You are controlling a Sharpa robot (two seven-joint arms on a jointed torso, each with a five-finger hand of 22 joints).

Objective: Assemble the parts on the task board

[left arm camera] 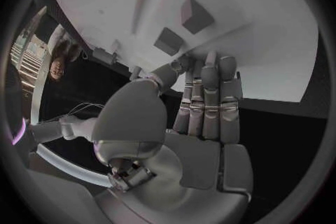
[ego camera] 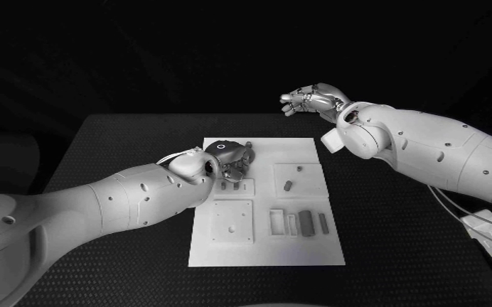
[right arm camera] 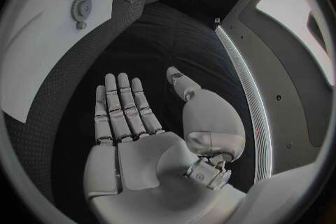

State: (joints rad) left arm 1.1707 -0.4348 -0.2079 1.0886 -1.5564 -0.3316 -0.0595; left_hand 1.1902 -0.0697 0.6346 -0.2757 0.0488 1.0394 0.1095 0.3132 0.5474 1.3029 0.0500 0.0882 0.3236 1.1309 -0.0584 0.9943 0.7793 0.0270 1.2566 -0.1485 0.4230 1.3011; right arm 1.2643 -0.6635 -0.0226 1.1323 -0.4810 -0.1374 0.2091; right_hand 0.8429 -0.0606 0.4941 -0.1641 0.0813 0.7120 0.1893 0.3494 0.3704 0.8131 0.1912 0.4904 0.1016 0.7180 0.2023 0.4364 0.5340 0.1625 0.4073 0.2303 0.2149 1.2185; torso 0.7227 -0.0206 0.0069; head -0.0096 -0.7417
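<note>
Reaching over the far left part of the task board (ego camera: 308,250), the left robot hand (ego camera: 227,158) has its fingers curled down and nearly closed, with two small parts (left arm camera: 183,27) just beyond the fingertips; I cannot tell if it holds anything. The board lies in the middle of the tabletop (ego camera: 123,143). The right robot hand (right arm camera: 150,123) is open and empty, well apart, so the left is nearer.
</note>
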